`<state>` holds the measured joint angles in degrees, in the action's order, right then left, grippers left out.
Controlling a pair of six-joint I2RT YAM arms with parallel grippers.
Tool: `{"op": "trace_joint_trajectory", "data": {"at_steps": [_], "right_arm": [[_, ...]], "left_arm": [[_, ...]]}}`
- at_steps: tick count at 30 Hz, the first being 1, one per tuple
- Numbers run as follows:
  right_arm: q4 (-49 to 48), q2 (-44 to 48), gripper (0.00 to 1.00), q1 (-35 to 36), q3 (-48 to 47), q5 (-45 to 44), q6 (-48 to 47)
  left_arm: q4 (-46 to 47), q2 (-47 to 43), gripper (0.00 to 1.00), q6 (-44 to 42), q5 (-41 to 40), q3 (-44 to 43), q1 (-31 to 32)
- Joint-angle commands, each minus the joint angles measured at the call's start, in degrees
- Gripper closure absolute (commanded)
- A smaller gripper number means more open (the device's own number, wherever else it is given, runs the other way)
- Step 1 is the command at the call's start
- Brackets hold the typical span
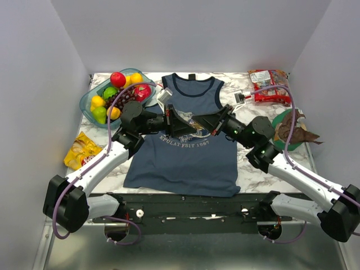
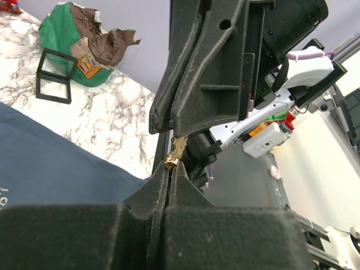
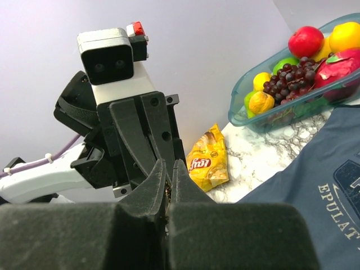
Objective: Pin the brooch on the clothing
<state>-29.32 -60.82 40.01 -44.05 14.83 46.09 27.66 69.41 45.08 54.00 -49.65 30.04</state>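
Observation:
The slate-blue tank top [image 1: 180,157] lies flat mid-table, print up. My two grippers meet tip to tip high above its chest print. My left gripper [image 1: 187,125] is shut on the small gold brooch [image 2: 172,158], which sticks out of its tips [image 2: 170,167]. My right gripper [image 1: 205,127] is shut on the same brooch from the other side; a gold bit [image 3: 169,191] shows between its closed jaws [image 3: 169,166]. The right gripper's fingers [image 2: 185,95] fill the upper left wrist view. In the top view the brooch is partly hidden by the fingers.
A clear tub of fruit [image 1: 90,104] stands at the back left and a yellow chips bag [image 1: 81,151] at the left. A red snack pack [image 1: 269,84] and a green bag with a brown wrapper [image 1: 289,126] are at the right. A small black-framed box [image 2: 53,76] lies near them.

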Motion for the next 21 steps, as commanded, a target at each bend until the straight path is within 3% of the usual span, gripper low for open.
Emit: {"op": "trace_joint_trajectory", "data": {"at_steps": [1, 3, 4, 7, 14, 18, 21], "right_arm": [[5.8, 1.8, 0.64, -0.1, 1.3, -2.3, -2.2], [8.4, 2.6, 0.51, 0.0, 1.5, -2.4, -3.7], [9.1, 3.8, 0.38, -0.1, 1.6, -3.0, -3.9], [11.7, 6.2, 0.29, 0.0, 2.1, -4.2, -5.5], [15.7, 10.8, 0.16, -0.1, 2.4, -6.3, -7.7], [20.0, 11.7, 0.15, -0.1, 1.2, -9.4, -10.8], [25.3, 11.9, 0.15, 0.0, 0.4, -13.5, -12.8]], "left_arm": [[0.2, -0.3, 1.00, -2.2, 0.1, -0.3, 0.2], [-1.7, -0.1, 1.00, -3.4, -0.5, -1.1, 0.2], [-3.6, 0.1, 1.00, -3.9, -0.6, -1.4, 0.2], [-4.5, 0.3, 1.00, -4.0, -0.6, -1.9, 0.1], [-8.1, 0.7, 1.00, -5.7, -2.0, -2.8, 0.1], [-12.7, 0.7, 1.00, -8.5, -4.7, -3.9, 0.0], [-24.0, 0.7, 1.00, -16.0, -13.1, -7.0, 0.1]]}}
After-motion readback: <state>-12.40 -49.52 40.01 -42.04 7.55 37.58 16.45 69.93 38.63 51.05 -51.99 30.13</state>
